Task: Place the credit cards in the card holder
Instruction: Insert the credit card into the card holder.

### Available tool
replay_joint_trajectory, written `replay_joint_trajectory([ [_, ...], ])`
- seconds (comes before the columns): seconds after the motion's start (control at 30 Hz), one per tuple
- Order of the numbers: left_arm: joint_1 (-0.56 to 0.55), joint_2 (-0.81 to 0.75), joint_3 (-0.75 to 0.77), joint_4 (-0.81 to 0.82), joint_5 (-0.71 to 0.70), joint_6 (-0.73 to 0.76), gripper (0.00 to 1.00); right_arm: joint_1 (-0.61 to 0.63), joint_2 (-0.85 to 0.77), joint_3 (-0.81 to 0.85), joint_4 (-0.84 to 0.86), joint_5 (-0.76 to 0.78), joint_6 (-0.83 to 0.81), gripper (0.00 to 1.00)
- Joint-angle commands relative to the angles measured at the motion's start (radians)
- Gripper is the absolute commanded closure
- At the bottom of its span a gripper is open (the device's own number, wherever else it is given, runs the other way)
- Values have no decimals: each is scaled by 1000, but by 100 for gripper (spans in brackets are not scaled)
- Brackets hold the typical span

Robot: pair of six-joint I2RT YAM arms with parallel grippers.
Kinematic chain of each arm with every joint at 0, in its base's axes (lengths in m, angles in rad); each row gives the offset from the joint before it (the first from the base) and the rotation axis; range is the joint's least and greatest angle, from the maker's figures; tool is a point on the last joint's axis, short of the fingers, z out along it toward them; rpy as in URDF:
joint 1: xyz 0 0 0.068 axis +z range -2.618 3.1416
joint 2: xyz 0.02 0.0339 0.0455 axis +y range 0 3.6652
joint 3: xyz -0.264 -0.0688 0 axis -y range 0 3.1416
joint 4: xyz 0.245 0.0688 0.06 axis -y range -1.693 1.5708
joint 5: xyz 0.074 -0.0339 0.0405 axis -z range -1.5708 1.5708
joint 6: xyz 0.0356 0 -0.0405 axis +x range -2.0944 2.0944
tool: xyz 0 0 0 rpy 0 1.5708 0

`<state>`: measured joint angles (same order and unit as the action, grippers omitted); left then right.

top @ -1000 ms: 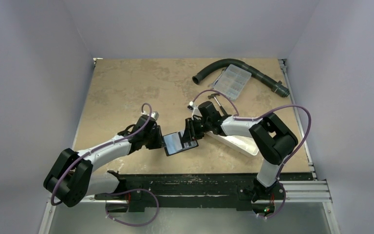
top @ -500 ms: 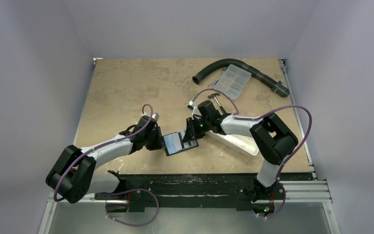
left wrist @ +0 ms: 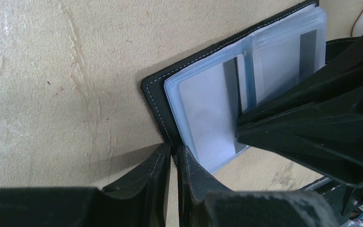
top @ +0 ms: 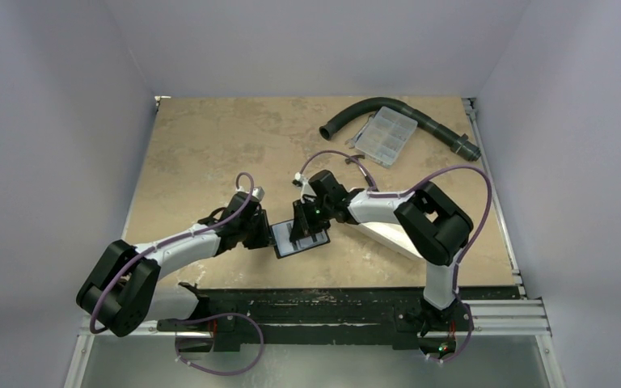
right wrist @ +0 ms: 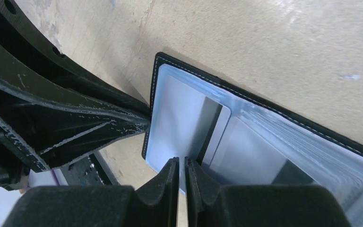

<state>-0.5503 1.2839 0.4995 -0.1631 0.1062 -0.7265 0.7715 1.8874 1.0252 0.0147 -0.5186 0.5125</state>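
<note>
Right tool slid leftward over the card holder.

One card holder, one tray, one clear box, one hose.

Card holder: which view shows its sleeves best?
Right wrist: the card holder is close, its open sleeves nearly unblocked. Left wrist: the right hand covers part. Top: small, half hidden.

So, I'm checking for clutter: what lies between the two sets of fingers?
Only the open card holder: the left fingers sit at its edge, the right fingers over its clear sleeves. Both wrist views show it.
</note>
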Motion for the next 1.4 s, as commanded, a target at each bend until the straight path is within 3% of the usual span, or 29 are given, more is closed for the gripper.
replay_joint_trajectory([
  [0.0,1,18,-20,33,13,-18,85,20,24,54,11,-7,2,82],
  [0.13,1,6,-22,26,15,-18,85,22,6,62,-10,8,-6,80],
  [0.47,2,-1,-21,18,7,-13,85,22,-81,55,-120,200,-41,56],
  [0.63,1,-11,-22,16,13,-16,86,29,-35,78,-101,193,-13,48],
  [0.93,1,-25,-20,5,11,-16,86,55,2,90,-20,98,29,48],
  [1.13,6,-90,-8,-33,11,-20,79,58,-101,67,-94,230,-16,48],
  [1.27,25,-115,1,-69,19,-13,73,69,-142,40,-92,225,-16,55],
  [1.37,40,-135,0,-76,44,-22,67,75,-148,29,-71,213,-11,66],
])
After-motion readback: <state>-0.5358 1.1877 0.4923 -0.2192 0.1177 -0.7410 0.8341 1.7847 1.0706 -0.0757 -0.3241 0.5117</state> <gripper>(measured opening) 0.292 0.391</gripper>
